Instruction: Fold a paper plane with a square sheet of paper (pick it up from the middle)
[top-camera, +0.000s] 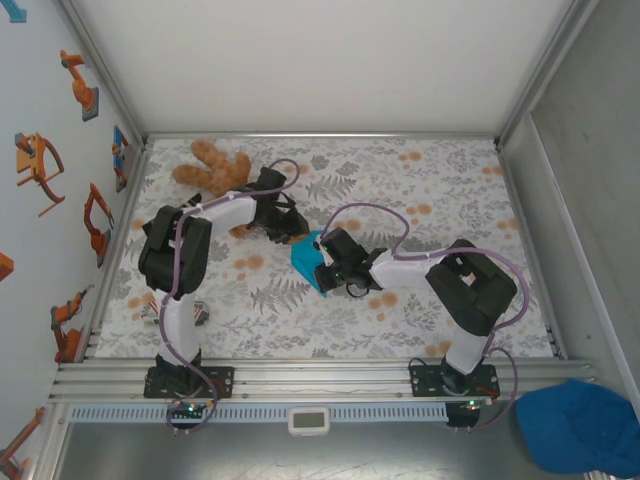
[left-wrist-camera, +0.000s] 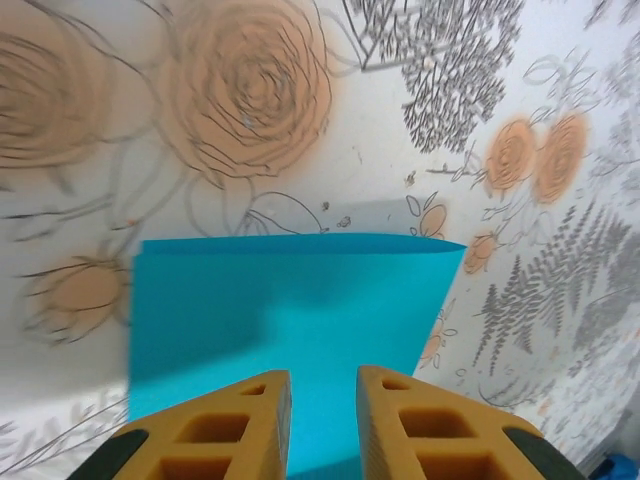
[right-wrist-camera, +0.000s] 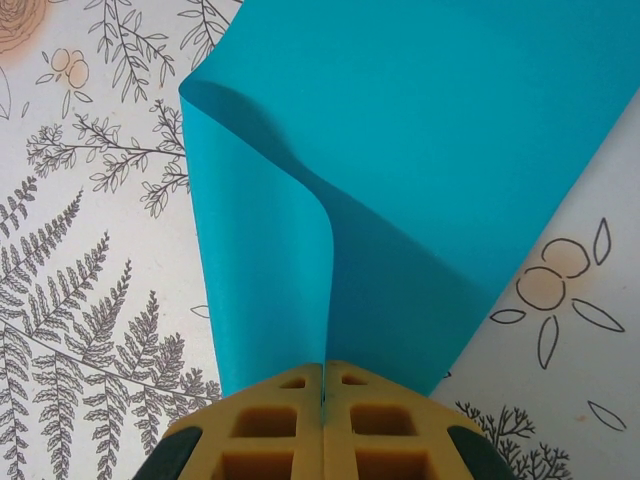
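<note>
Yellow fingers of our right gripper (right-wrist-camera: 323, 375) sit closest to the lens, pressed together with no gap, pinching the near edge of the square sheet of paper (right-wrist-camera: 450, 150). From that pinch the cyan sheet rises and rolls to one side in a soft curl, not yet a crease. The rest of it fans away from us onto the cloth.

Our left gripper (left-wrist-camera: 323, 385) stands at a narrow opening, with cyan showing in the gap between its fingers. We cannot tell whether the tips press the paper or hang just above it. Ahead of them the sheet lies flat, its far edge running straight across the fingers' line.

From above, the paper lies between the two grippers at mid-table, our left one at its far side and our right one at its near right. Both are at the sheet already. We judge that the coming move turns on this: the right arm would carry the lifted flap toward the left gripper, which would pin the flat part.

Beneath is a table cloth (top-camera: 450, 300) printed with ferns and orange flowers. A teddy bear (top-camera: 210, 165) lies at the far left, and a blue cap (top-camera: 580, 425) sits off the table at the near right. White walls (top-camera: 300, 60) close us in, and the left one carries orange robot stickers (top-camera: 40, 160).
</note>
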